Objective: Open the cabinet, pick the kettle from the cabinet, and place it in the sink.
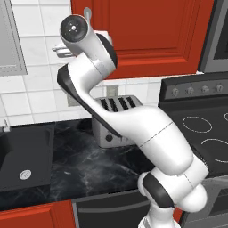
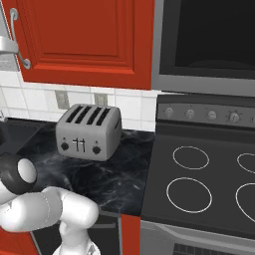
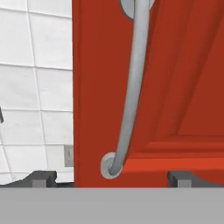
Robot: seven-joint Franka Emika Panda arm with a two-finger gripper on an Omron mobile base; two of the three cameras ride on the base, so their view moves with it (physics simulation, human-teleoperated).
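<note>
Fingers [image 3: 111, 178] wide apart at 6 o'clock in the hand view, dark tips at 7 and 5, nothing clamped between. Just beyond them, lower mount of silver bar handle [image 3: 131, 92], curving up to 12 o'clock against the red door of the cabinet [image 3: 175, 87]. Door shut; kettle not visible. White tiled wall [image 3: 35, 87] at 9 o'clock beside the door edge.

Left base view: white arm [image 1: 133, 129] rising from 5 o'clock, hand up against the cabinet's left edge near 11. Silver toaster [image 1: 113, 120] on black marble surface [image 1: 84, 169] behind the arm, centre. Sink [image 1: 26, 160] at 8 o'clock, black basin, round silver drain [image 1: 25, 174] on its floor. Stove [image 1: 200, 129] at 3 o'clock.

Right base view: cabinet at 11 o'clock, toaster below it, microwave [image 2: 204, 40] at 1 o'clock above the stove.
</note>
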